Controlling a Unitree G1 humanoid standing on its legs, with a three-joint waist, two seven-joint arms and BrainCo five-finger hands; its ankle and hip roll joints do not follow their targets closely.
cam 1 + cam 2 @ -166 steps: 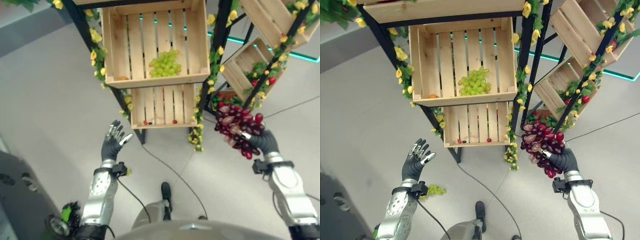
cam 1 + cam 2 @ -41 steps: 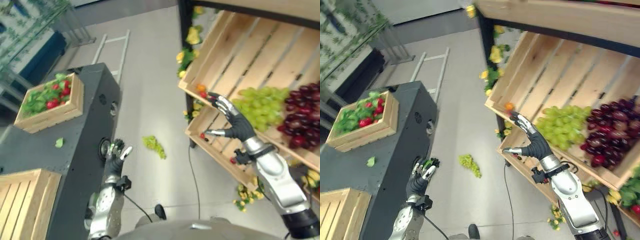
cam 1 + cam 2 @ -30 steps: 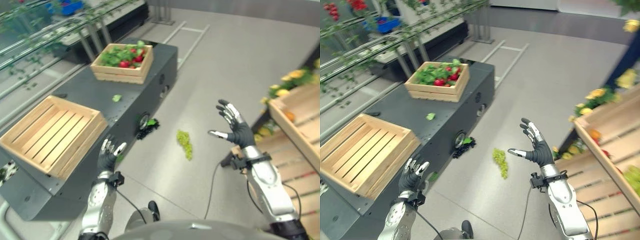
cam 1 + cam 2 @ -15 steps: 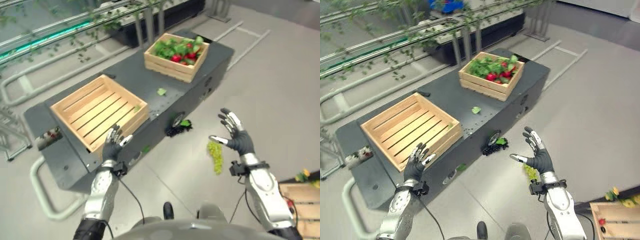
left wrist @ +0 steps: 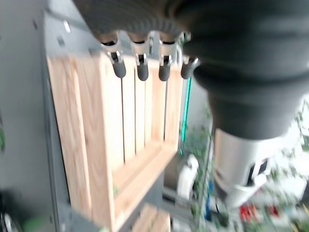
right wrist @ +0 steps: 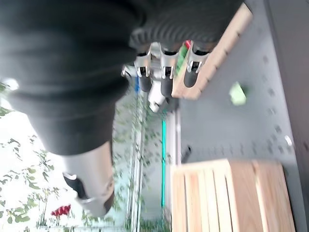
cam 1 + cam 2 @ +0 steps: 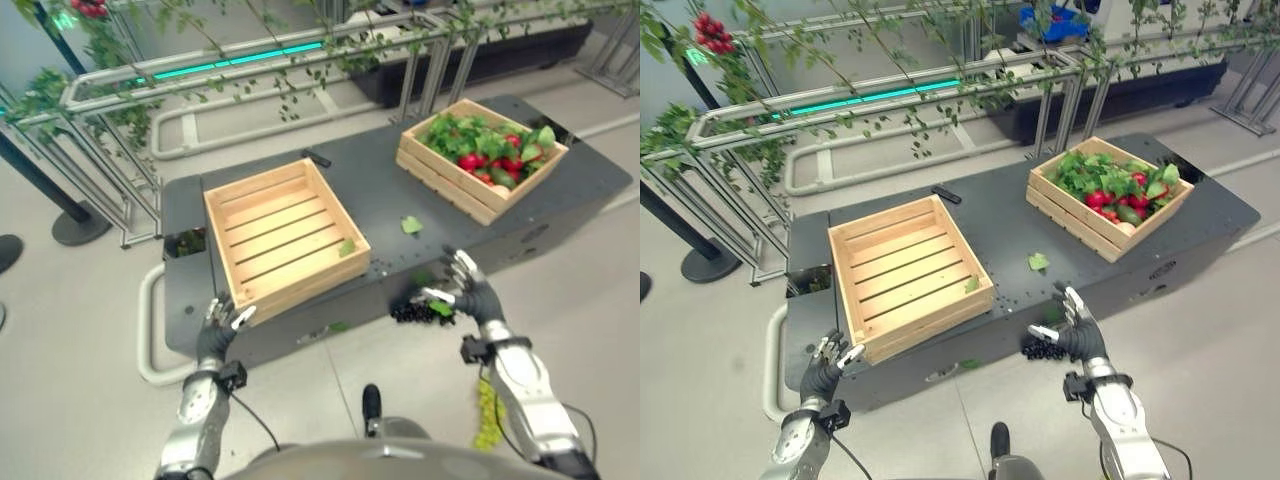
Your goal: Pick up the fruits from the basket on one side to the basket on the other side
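Observation:
An empty wooden crate [image 7: 285, 235] sits on a dark grey platform [image 7: 385, 200]. To its right stands a second crate [image 7: 482, 155] holding green leaves and red fruits. My left hand [image 7: 218, 325] is open, raised before the platform's near left corner. My right hand [image 7: 468, 295] is also open and holds nothing; it hovers by a dark grape bunch [image 7: 415, 312] that lies on the floor at the platform's foot. A green grape bunch [image 7: 487, 420] lies on the floor under my right arm. In the left wrist view straight fingers [image 5: 140, 67] point at the empty crate [image 5: 125, 130].
A loose green leaf [image 7: 411, 225] lies on the platform between the crates. Metal railings [image 7: 250, 70] hung with vines run behind the platform. A grey push bar [image 7: 148, 330] curves off the platform's left end. A black post base [image 7: 80, 225] stands at the far left.
The camera has swung from the shelf crates round to the dark platform. My right hand, which held red grapes 5.5 s ago, has been empty and open since 1.4 s ago.

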